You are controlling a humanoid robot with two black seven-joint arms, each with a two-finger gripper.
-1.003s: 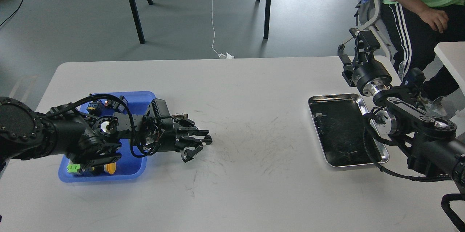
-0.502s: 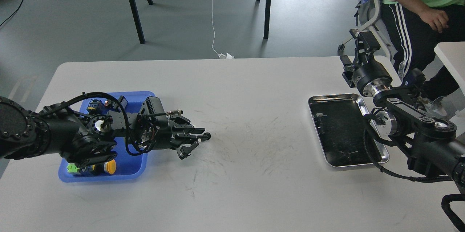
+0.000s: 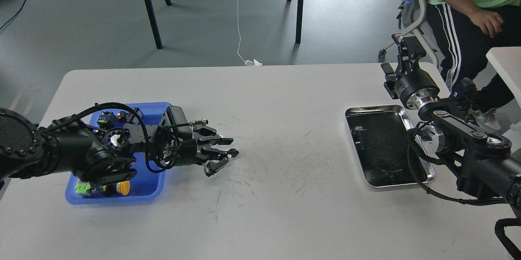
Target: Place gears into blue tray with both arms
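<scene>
Head view, near to far. Left gripper (image 3: 228, 155) low over the white table (image 3: 260, 195), just right of the blue tray (image 3: 122, 197); fingers partly open, with what looks like a small black toothed gear (image 3: 233, 152) at the fingertips, though too small and dark to confirm. Blue tray directly behind and beneath the left arm's wrist, on the side away from the fingertips, holding coloured push-button switches (image 3: 120, 187). Silver metal tray (image 3: 388, 150) well apart from the left gripper, far across the table on the opposite side, just beside the right arm's forearm. Right gripper (image 3: 401, 46) raised beyond the far table edge, past the metal tray's far right corner; seen from the side, fingers spread open. Seated person (image 3: 472, 3) farthest, behind the right gripper.
</scene>
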